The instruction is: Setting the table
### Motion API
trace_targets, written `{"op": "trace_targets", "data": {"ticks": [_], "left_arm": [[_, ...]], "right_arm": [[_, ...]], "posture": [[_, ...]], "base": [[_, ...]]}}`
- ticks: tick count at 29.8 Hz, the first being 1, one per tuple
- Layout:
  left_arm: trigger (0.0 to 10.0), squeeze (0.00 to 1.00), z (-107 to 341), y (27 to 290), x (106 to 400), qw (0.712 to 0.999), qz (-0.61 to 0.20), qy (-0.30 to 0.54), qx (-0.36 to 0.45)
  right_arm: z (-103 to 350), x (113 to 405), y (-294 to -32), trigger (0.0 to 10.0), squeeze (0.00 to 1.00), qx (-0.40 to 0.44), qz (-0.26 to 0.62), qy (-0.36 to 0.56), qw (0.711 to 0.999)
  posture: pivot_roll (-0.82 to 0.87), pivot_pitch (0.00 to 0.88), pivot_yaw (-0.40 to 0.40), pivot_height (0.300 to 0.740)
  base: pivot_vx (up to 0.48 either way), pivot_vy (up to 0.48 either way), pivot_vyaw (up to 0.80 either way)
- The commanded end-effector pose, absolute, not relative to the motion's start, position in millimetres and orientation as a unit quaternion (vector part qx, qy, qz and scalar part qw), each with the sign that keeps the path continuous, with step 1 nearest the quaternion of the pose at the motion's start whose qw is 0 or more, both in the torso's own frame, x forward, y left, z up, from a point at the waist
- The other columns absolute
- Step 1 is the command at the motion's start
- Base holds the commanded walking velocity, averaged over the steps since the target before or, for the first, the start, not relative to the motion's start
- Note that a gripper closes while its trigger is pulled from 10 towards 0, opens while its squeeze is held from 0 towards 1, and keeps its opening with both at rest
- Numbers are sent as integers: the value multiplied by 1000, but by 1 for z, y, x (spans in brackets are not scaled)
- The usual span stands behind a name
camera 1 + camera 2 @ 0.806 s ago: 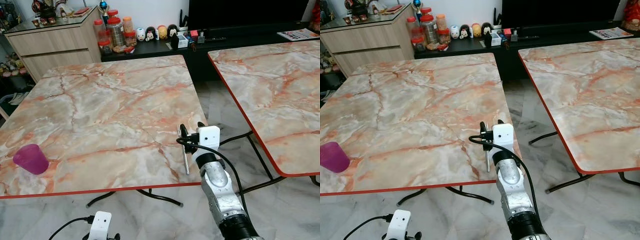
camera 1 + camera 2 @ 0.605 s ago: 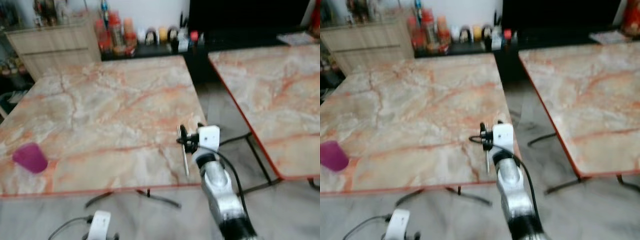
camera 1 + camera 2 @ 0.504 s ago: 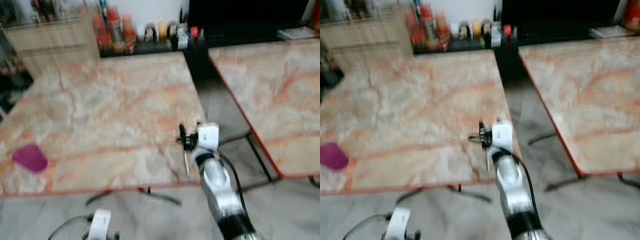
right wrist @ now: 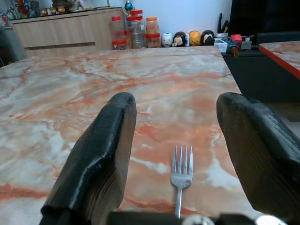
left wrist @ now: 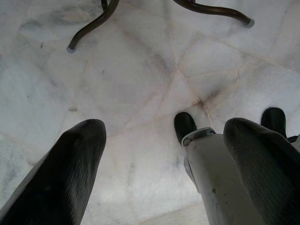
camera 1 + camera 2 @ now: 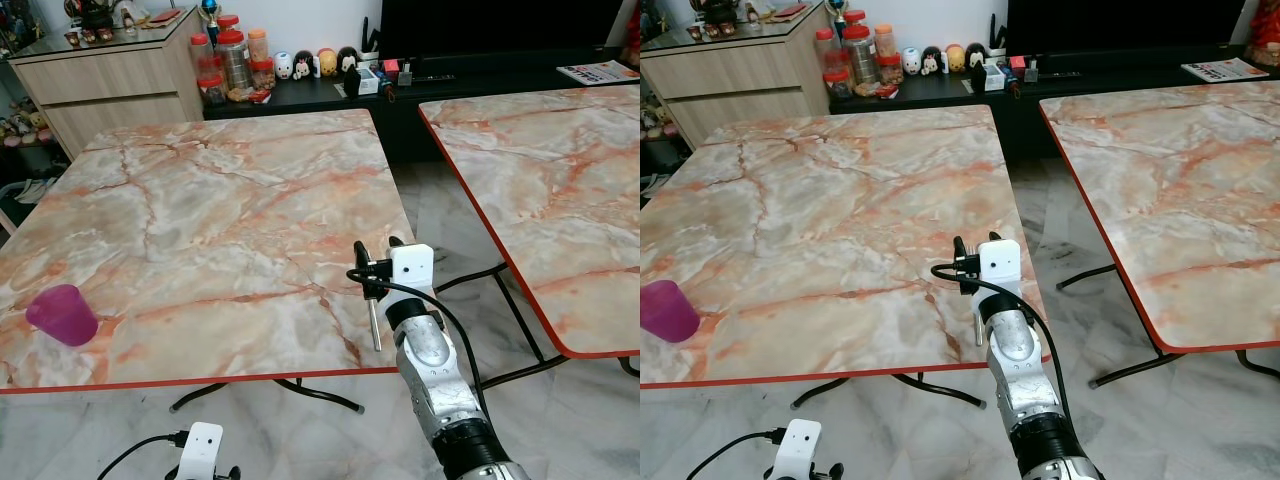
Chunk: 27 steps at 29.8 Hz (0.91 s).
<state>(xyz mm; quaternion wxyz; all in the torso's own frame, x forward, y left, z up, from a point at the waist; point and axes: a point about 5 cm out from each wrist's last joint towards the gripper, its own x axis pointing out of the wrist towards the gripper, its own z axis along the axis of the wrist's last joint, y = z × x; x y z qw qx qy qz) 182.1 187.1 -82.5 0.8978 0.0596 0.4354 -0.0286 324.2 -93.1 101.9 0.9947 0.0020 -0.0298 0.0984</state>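
Observation:
A silver fork [image 4: 182, 173] lies flat on the marble table [image 6: 220, 190] near its front right corner, tines pointing away from me; its handle [image 6: 372, 325] shows in the head views. My right gripper [image 4: 176, 101] hovers low over the handle end, open, one finger on each side of the fork and nothing between them. From the head views that gripper [image 6: 378, 255] sits just inside the table's right edge. A purple plastic cup [image 6: 62, 315] stands upright at the front left of the table. My left gripper [image 5: 164, 129] hangs open below the table, facing the floor.
A second marble table [image 6: 540, 170] stands to the right across a narrow gap of tiled floor. Behind the tables are a wooden cabinet [image 6: 110, 80] and a low black console [image 6: 330, 90] with jars and figurines. Black folding legs [image 5: 93, 26] stand under the near table.
The head views blurred and shifted a little as the camera moved. The right gripper sits slightly farther over the table; the fork and cup lie where they were.

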Motion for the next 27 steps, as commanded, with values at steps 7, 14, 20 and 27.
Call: {"op": "trace_targets", "data": {"ticks": [7, 14, 20, 27], "left_arm": [[10000, 0, -84, 189, 179, 895, -21, 442, 54], [10000, 0, -84, 189, 179, 895, -21, 443, 53], [10000, 0, -84, 189, 179, 895, -20, 443, 52], [10000, 0, -84, 189, 179, 896, -18, 442, 49]], "right_arm": [[93, 333, -99, 10000, 0, -25, 69, 19, 997], [97, 344, -93, 10000, 0, -34, 66, 40, 996], [92, 350, -79, 10000, 0, -26, 73, 83, 993], [86, 351, -70, 10000, 0, -2, 60, 123, 991]], "posture": [[-20, 0, 60, 740], [-21, 0, 64, 740], [-14, 0, 64, 740], [0, 0, 57, 740]], "base": [[0, 0, 0], [0, 0, 0], [0, 0, 0], [0, 0, 0]]}}
